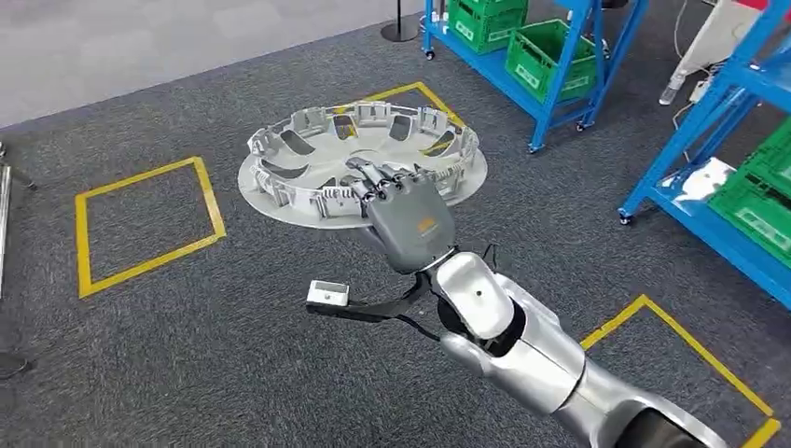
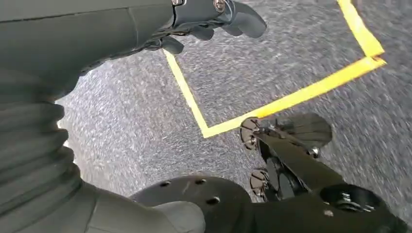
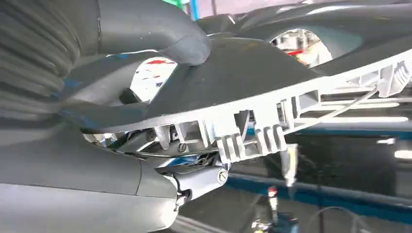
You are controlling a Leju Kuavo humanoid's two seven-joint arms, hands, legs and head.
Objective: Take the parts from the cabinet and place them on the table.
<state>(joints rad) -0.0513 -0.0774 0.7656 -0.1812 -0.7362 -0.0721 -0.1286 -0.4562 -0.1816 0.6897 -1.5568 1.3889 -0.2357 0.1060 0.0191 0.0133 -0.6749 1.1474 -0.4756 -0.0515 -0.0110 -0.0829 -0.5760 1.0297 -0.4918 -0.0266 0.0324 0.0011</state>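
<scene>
- Left robot hand [image 2: 209, 22]: hanging over the grey carpet [image 2: 291, 53] beside a yellow taped corner [image 2: 209, 130]. Fingers curled inward, nothing in them. It's idle and gives no backup support if the part starts to go.
- Yellow floor square [image 1: 145, 224] at left: just a floor marking. No counter visible in the head view, so the drop-off location is unknown from here. Risk: a long carry on a marginal grasp.
- Part, a silver wheel cover [image 1: 359, 163]: held in the air above the carpet, face down with ribs and clips up, roughly level.
- Right robot hand [image 1: 406, 210]: closed on the near rim of the wheel cover, fingers over the ribbed upper side. In the right wrist view the thumb [image 3: 160, 36] presses on the smooth face.
- Main risk: the grasp sits at one edge and nearly all of the disc cantilevers away from it. My read is that walking jolts or a wrist turn could lever the far edge down and peel the rim out of the pinch.
- Secondary: the rim clips [image 3: 248, 141] look thin, so squeezing harder to compensate may crack them.
- Blue racks with green crates [image 1: 550, 56] at right: the wide disc sticks out ahead of the arm. A turn toward that side could clip an upright and knock the part loose.
</scene>
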